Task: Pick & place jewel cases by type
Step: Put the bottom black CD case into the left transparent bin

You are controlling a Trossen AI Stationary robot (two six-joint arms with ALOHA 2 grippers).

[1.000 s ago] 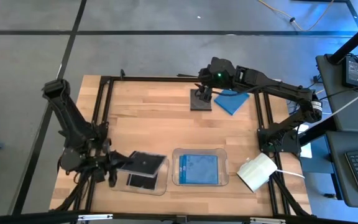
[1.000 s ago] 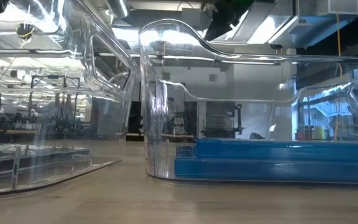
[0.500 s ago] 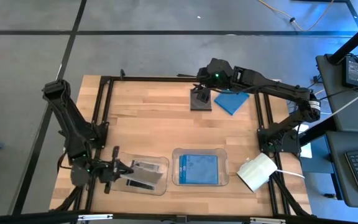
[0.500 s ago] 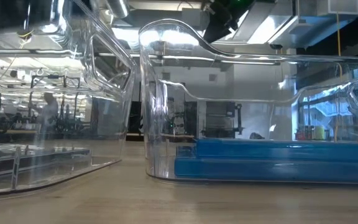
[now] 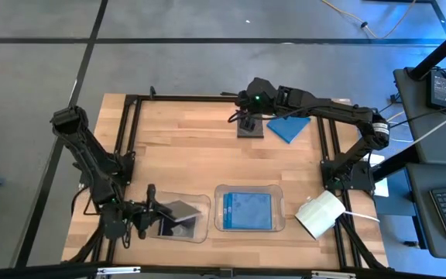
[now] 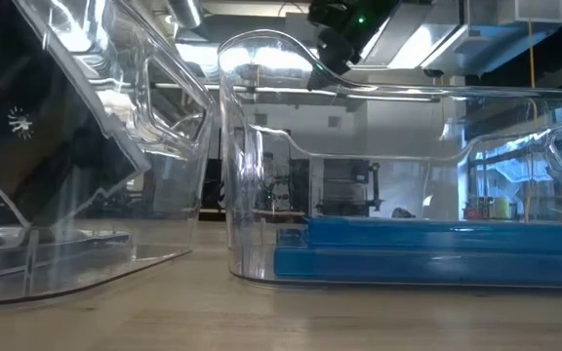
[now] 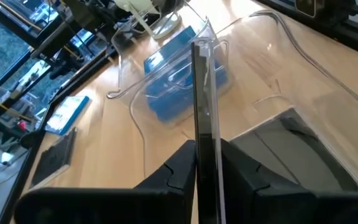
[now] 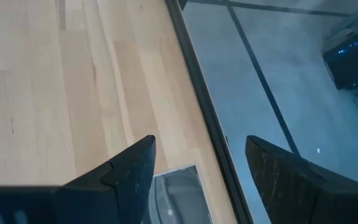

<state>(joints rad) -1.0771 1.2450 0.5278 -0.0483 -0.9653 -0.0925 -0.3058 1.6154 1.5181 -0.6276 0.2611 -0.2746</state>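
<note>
Blue cases (image 5: 247, 211) trayed; left gripper (image 7: 207, 163) pinches a dark case (image 7: 202, 106) over its tray (image 5: 201, 203); right gripper (image 5: 246, 118), spread, above another (image 5: 250, 129).

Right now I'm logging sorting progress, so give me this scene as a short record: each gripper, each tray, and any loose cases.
left gripper: shut on a dark jewel case, held on edge over the left tray
right gripper: open, above the loose dark case
left tray contents: another dark case
right tray: blue cases
loose blue case: on the table's far side
</note>
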